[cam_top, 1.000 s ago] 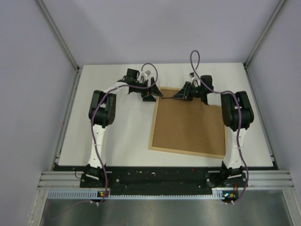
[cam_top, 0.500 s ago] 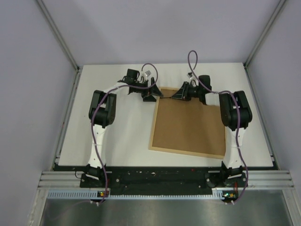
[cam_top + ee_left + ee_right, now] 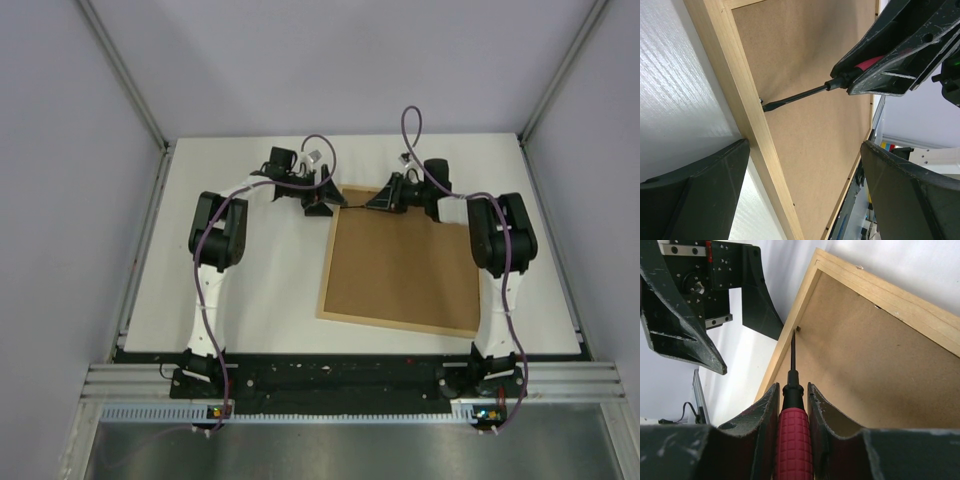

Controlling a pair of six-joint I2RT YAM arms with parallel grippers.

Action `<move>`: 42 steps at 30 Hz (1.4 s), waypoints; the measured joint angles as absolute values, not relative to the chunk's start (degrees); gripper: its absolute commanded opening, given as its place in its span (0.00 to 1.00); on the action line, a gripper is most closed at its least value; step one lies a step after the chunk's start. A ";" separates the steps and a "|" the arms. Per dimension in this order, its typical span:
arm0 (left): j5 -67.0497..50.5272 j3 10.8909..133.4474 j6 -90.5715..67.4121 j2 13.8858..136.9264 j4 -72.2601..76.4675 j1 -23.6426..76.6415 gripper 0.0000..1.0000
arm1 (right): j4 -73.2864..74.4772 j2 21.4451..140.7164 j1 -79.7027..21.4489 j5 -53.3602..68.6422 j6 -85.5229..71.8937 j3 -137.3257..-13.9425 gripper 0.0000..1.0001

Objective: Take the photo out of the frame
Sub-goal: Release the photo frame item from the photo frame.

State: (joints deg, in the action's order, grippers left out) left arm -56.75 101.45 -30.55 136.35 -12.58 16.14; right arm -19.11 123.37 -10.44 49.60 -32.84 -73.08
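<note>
The frame [image 3: 326,270] lies face down on the white table [image 3: 250,290], right of the middle and turned a little askew. Its brown backing board [image 3: 402,262] faces up and fills the pale wood rim. The photo I cannot see from this side. My right gripper [image 3: 384,198] reaches in from the right over the board and is clamped on a screwdriver [image 3: 793,440]. Its ribbed red handle is pinched between my two fingers [image 3: 765,412], with the black collar and thin shaft pointing out ahead of them towards the left. The shaft lies low across the board, and its flat tip sits at a small metal tab [image 3: 798,329] on the inner edge of the left rail, close to the far left corner. From my wrist I cannot tell whether the tip is under the tab or only against it. A second small tab [image 3: 876,306] shows further along the far rail. My left gripper [image 3: 322,195] is just off that same far left corner, over bare table, with its jaws spread wide and nothing between them. In its own view the left rail and the board run between its two dark fingers [image 3: 695,192], and the screwdriver comes in from the upper right, its tip down at the rail. The two grippers face each other across the corner, near but apart.
</note>
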 measured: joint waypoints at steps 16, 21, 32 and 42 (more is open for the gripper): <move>-57.58 101.01 -30.61 136.35 -12.38 16.82 0.98 | -14.92 120.49 -8.75 49.54 -29.58 -71.92 0.00; -57.58 101.01 -30.63 136.35 -12.38 16.82 0.98 | -13.47 120.55 -8.71 49.34 -28.10 -71.92 0.00; -57.58 100.90 -31.42 136.35 -12.08 16.82 0.98 | -15.44 121.78 -8.82 49.69 -28.60 -72.12 0.00; -57.60 100.79 -31.59 136.35 -11.94 16.82 0.98 | -16.10 122.45 -9.21 49.60 -28.73 -73.21 0.00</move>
